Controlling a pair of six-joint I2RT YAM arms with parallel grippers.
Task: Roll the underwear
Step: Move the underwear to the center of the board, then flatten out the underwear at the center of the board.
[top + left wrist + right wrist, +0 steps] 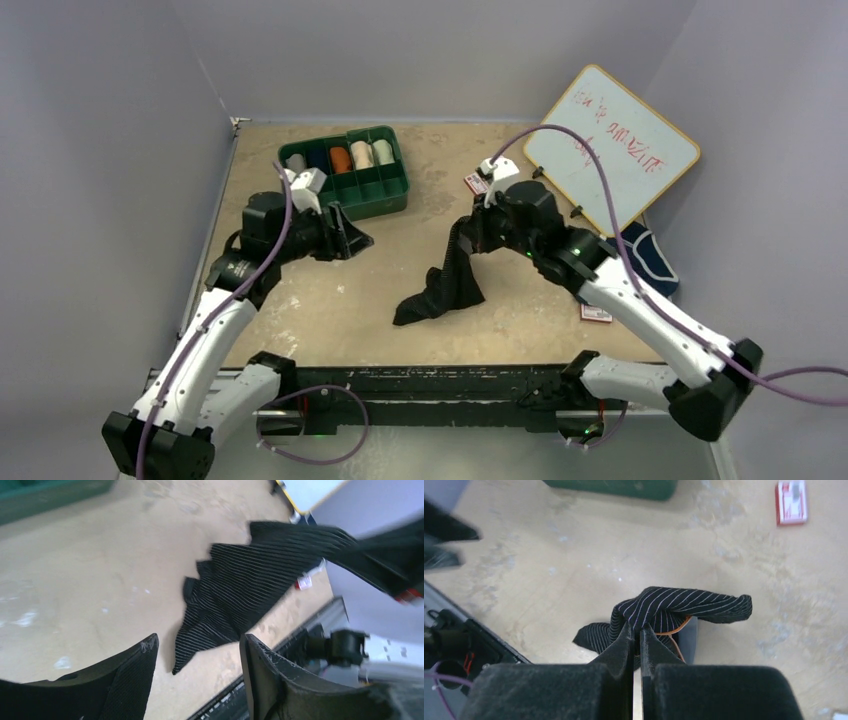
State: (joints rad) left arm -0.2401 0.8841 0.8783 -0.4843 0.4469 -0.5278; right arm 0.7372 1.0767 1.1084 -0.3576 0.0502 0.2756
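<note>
Top external view is showing the right gripper [468,235] pressing its jaws together on one end of the black underwear [440,290] and holding that end up off the table [330,320]. The cloth is hanging down in a long slant. Its low end is lying on the table, nearer the robot and a bit to the left. So the long way of the cloth is running from the held end, down and left, to the loose end. The left gripper [350,240] is hovering just left of the cloth, near it but not touching. It is the nearer one to the loose end. I think it is going to have to reach to its right and back toward the robot to get that end. The blue underwear [652,258] is lying far to the right, partly under the right arm.

Left wrist view is showing the left gripper's fingers [132,680] spread apart with nothing between them. The black underwear [245,590] is lying in front of them. It is stretching up and to the right, and its pointed low end is closest to the fingers.

Right wrist view is showing the right gripper [636,627] pinching a bunched fold of the black underwear [684,605]. The rest is dropping away under the fingers to the table.
</note>
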